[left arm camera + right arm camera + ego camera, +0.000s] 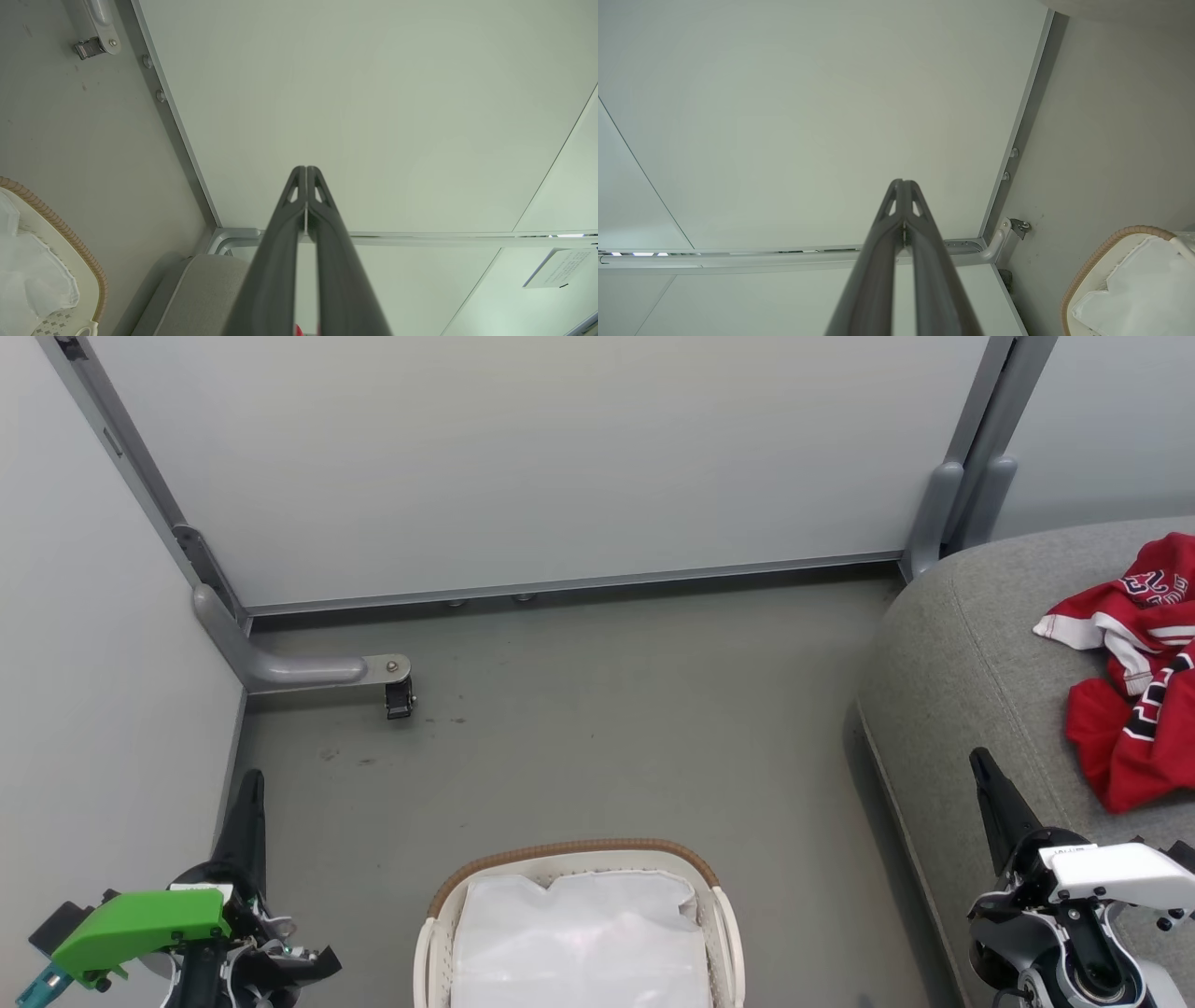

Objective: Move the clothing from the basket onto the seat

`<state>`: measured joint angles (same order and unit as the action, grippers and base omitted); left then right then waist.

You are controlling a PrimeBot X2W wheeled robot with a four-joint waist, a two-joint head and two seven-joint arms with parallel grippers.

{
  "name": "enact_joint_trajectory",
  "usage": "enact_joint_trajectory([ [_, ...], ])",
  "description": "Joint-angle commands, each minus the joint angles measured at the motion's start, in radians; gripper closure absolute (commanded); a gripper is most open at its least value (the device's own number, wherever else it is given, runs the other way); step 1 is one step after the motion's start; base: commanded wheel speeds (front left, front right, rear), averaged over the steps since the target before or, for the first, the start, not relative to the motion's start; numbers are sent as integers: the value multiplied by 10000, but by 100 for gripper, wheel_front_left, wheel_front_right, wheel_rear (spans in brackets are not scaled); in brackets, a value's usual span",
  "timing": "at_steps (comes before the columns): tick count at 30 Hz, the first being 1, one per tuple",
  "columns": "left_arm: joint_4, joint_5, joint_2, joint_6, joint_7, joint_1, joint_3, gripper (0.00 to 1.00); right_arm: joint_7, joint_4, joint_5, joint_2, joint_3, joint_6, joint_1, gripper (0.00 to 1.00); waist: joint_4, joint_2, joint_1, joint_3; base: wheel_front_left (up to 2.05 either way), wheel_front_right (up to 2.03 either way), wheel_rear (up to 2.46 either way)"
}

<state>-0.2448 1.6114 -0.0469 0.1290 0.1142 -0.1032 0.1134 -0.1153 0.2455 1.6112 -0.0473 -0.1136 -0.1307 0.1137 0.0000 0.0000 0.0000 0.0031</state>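
Red jerseys (1134, 672) with white trim and black-and-white lettering lie crumpled on the grey sofa (962, 653) at the right. The white basket (719, 915) with a brown woven rim stands on the floor at bottom centre; inside it I see a plain white lining sheet (579, 943). My left gripper (250, 782) rests at lower left, shut, its fingertips (306, 171) meeting with nothing held. My right gripper (980, 763) sits at lower right beside the sofa's edge, shut and empty, its fingertips (903, 184) closed. The basket's rim (70, 233) and the same rim (1106, 242) appear in the wrist views.
Pale partition panels (560, 457) wall in the space at the back and left. A grey metal foot with a black caster (400, 695) juts onto the grey floor (607, 728) at the left. Another partition post (943, 513) stands by the sofa's back corner.
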Motion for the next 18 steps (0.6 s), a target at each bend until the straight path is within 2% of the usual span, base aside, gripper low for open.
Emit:
enact_joint_trajectory([
  [1,14,31,-62,33,32,-109,23,100,-12,-38,35,-56,-20,0,-107,100,0,0,0,0,0,0,0],
  [18,15,32,-62,33,32,-109,23,100,-12,-38,35,-56,-20,0,-107,100,0,0,0,0,0,0,0],
])
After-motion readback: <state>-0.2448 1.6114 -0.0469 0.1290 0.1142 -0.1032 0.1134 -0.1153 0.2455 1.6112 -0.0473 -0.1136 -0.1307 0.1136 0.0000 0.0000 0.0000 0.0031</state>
